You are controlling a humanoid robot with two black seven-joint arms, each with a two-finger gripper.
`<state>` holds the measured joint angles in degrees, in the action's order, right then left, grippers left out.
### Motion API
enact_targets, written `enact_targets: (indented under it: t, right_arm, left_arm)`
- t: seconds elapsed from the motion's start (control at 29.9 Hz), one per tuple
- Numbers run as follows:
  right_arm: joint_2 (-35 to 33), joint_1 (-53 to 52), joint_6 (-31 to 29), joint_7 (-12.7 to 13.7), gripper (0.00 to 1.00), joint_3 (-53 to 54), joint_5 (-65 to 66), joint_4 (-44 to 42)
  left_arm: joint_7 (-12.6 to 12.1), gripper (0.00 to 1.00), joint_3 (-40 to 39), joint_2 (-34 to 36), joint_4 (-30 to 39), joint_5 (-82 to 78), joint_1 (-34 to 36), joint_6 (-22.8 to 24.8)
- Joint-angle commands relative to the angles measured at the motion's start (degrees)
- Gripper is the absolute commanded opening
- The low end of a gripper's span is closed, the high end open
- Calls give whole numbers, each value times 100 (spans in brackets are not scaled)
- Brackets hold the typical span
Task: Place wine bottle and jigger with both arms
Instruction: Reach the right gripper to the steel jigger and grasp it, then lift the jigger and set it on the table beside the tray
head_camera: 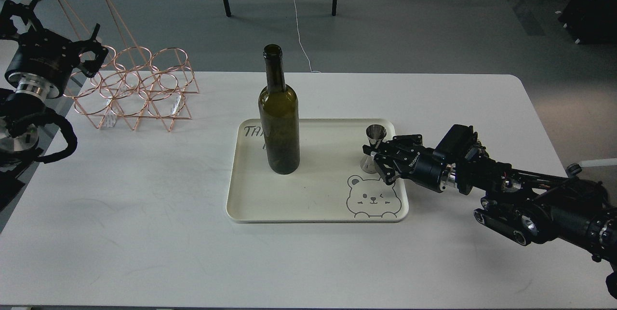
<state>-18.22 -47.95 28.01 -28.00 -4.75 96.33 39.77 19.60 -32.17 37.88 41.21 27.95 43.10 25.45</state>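
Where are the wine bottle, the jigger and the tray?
wine bottle [279, 127], head view, on its body.
jigger [373, 148], head view, near its waist.
tray [313, 194], head view, on its bare floor.

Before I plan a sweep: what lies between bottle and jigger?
Head view: only bare tray floor between wine bottle and jigger.
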Motion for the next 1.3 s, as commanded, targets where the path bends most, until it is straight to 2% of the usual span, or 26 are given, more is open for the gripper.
enact_targets:
  t: [0.0, 0.13, 0.37, 0.57, 0.8, 1.04, 1.1, 1.27]
  right_arm:
    - [-24, -47, -1, 0, 4, 10, -26, 31]
    - [-85, -74, -1, 0, 4, 132, -105, 48]
    - [-568, -12, -1, 0, 4, 835, -465, 180]
    - [-1183, 66, -1, 0, 4, 853, -720, 136]
    - [-1711, 619, -1, 0, 4, 853, -1335, 75]
    - [-1738, 919, -1, 0, 5, 836, -1468, 57]
    - [-1738, 963, -1, 0, 7, 845, -1477, 57]
    - [-1738, 981, -1, 0, 19, 853, -1512, 83]
  left_arm:
    - [0, 98, 0, 9, 28, 0, 5, -4]
    - [0, 98, -9, 62, 72, 9, 14, -13]
    - [-35, 98, 0, 220, 81, -8, 5, 39]
    - [-61, 98, 0, 404, 230, -8, 14, 48]
    - [-62, 98, 27, 580, 467, -17, 14, 57]
    - [-62, 98, 27, 598, 608, -8, 5, 83]
    - [-62, 98, 35, 598, 643, -17, 5, 57]
    - [-62, 98, 27, 625, 652, -17, 23, 66]
